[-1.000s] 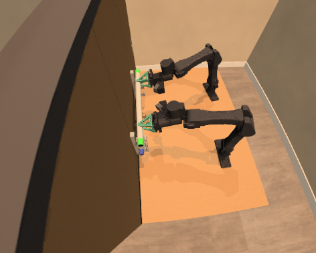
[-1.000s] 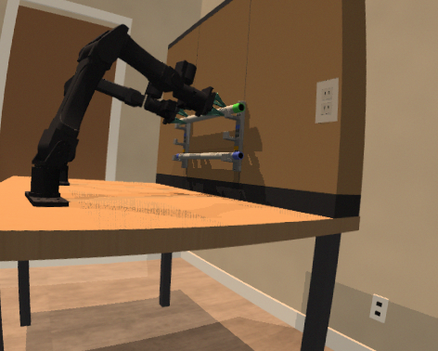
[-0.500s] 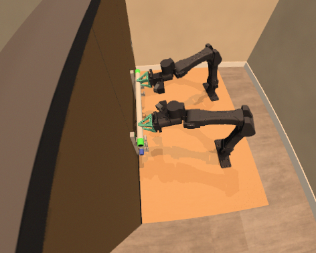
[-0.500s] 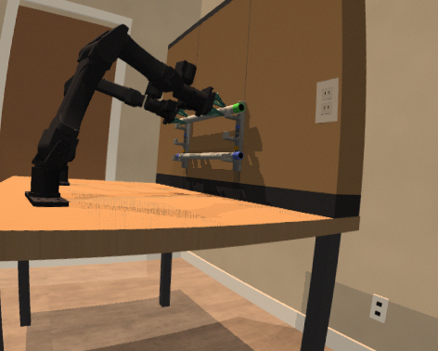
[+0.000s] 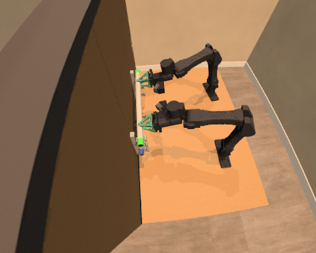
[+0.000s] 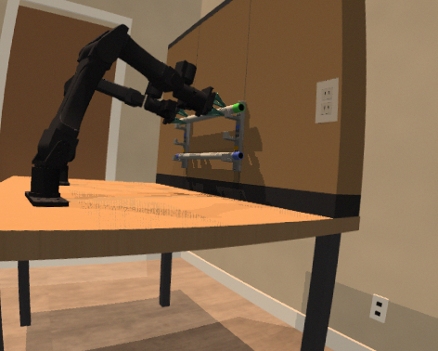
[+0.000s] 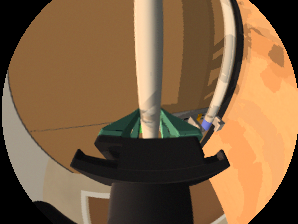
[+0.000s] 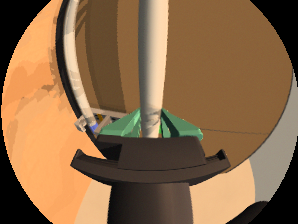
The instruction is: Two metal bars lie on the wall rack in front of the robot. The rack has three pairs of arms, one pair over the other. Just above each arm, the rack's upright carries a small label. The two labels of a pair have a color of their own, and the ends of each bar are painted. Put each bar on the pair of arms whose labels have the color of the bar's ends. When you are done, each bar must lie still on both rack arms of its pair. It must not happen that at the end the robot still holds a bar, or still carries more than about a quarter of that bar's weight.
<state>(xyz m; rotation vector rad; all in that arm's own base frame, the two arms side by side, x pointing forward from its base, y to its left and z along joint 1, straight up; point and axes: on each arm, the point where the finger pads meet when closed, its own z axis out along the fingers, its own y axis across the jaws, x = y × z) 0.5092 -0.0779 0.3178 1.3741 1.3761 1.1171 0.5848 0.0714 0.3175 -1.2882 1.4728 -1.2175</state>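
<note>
Left gripper and right gripper are found clamped on the pale green-ended metal bar, at upper-pair height; seating cannot be confirmed. Level, matched movement is advised. The blue-ended bar lies lowest.
</note>
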